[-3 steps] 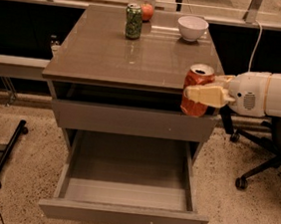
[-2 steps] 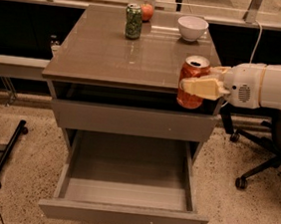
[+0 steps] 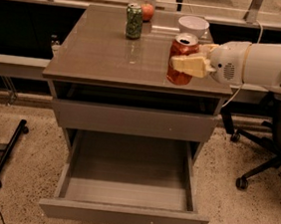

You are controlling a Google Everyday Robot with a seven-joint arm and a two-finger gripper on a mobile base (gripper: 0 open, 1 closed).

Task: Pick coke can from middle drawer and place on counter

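The red coke can (image 3: 180,49) with a silver top is upright over the front right part of the glossy brown counter (image 3: 101,55). Its base is clear of the surface. My gripper (image 3: 184,61) reaches in from the right and is shut on the can, one cream finger (image 3: 191,66) across its front. The middle drawer (image 3: 126,195) is pulled out below and its inside is empty. A matching closed drawer front (image 3: 134,121) sits above it.
A green soda can (image 3: 134,21), a red apple (image 3: 147,11) and a white bowl (image 3: 193,25) stand at the back of the counter. An office chair base (image 3: 255,161) is on the floor at the right. A black stand (image 3: 7,152) lies at the left.
My gripper has carried the coke can left and away from the cabinet's right edge, so it is now over the counter's front right part. The drawer has not moved.
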